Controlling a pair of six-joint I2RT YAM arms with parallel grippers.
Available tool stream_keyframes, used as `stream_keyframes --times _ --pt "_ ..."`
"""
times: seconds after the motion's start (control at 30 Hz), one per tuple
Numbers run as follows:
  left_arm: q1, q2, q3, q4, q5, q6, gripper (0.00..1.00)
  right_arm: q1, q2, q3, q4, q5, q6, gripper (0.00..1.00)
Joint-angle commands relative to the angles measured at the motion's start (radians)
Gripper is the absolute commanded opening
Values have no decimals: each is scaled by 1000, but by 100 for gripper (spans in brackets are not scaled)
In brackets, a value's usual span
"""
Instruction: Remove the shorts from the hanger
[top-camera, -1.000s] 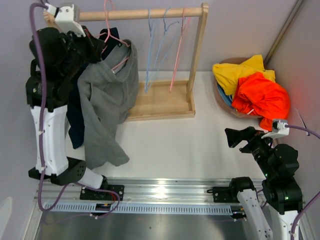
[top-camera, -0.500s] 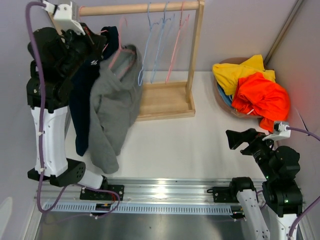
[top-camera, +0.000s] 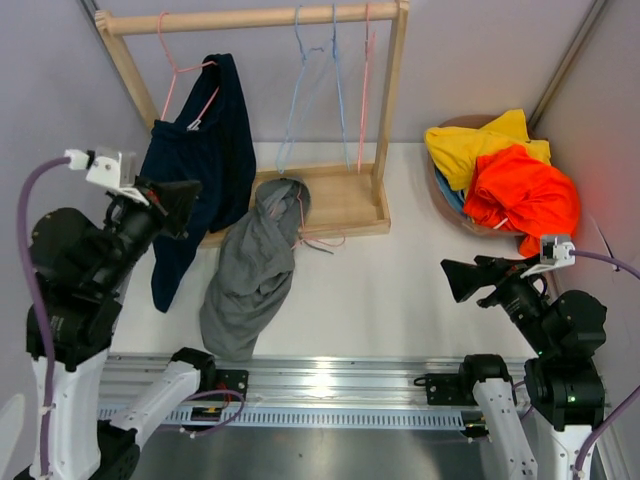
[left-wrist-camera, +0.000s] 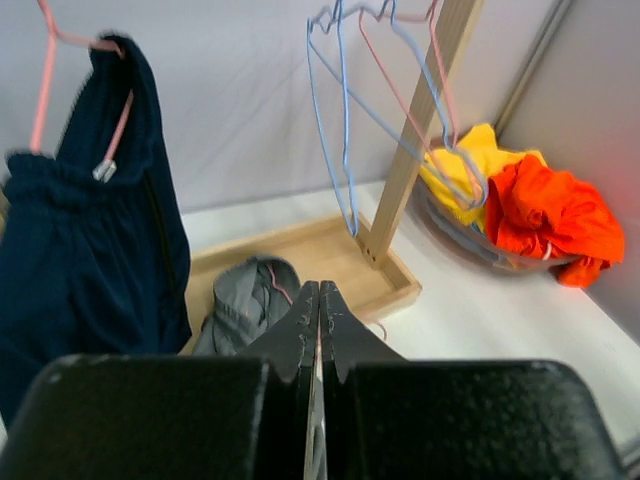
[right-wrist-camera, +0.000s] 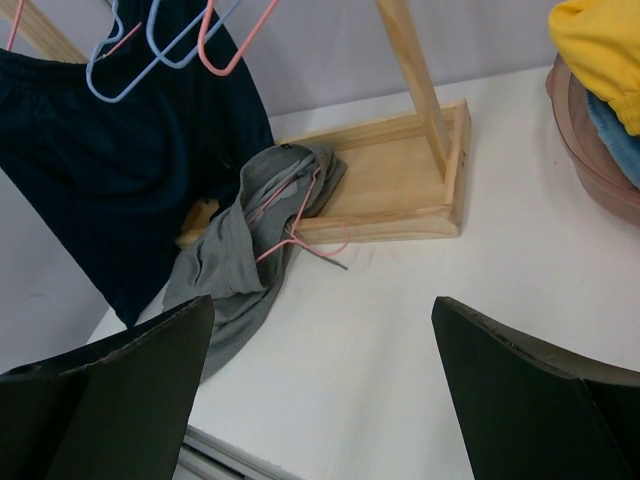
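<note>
Shorts of navy cloth (top-camera: 200, 160) are hung by the waistband from a pink wire hanger (top-camera: 176, 70) on the light wooden rack (top-camera: 250, 18) at the far left corner of the bench, so this pair is not yet removed. Grey cloth shorts (top-camera: 255, 270) are draped from the rack's base toward the near edge, with a second pink hanger (right-wrist-camera: 292, 222) caught in the waist; this pair is judged off the rail but not freed. Yellow cloth shorts (top-camera: 470, 145), orange cloth shorts (top-camera: 520, 195) and light blue cloth shorts (right-wrist-camera: 615, 110) are piled in a round brown basket (right-wrist-camera: 585, 140) at the far right corner, presumably as finished pairs. The left gripper (left-wrist-camera: 318, 295) is pinched together on nothing and appears aimed toward the grey pair. The right gripper (top-camera: 450, 280) is spread wide and empty near the right edge, held clear.
</note>
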Motion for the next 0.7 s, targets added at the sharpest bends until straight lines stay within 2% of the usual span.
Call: stream_keyframes --times 0.0,0.03,0.07,0.13,0.17,0.2,0.23,0.37,0.43,0.67 --pt "-4 38 -223 41 51 -8 10 -8 10 39 43 -48 -19 99" --pt "-4 46 -261 91 58 -12 20 -11 9 39 33 -51 -19 99" --pt "-7 50 -323 119 63 -17 40 -13 7 36 25 -54 -19 99" --pt "-20 58 -422 180 78 -22 53 -17 -6 35 -3 -59 -23 99" --pt "-59 73 -443 231 62 -19 59 -17 -13 33 -13 -61 -28 100" --pt "-91 88 -503 250 36 -8 61 -17 -28 33 -24 -58 -37 100" --pt "-171 110 -512 262 -25 1 62 -17 -34 30 -45 -58 -40 99" --pt "-366 285 -511 282 -265 59 63 -60 -57 5 -67 -67 -50 99" --pt "-386 392 -474 271 -297 69 62 -71 -63 -2 -70 -77 -51 99" --pt "-386 564 -421 339 -322 90 55 -86 -79 -33 -53 -102 -45 100"
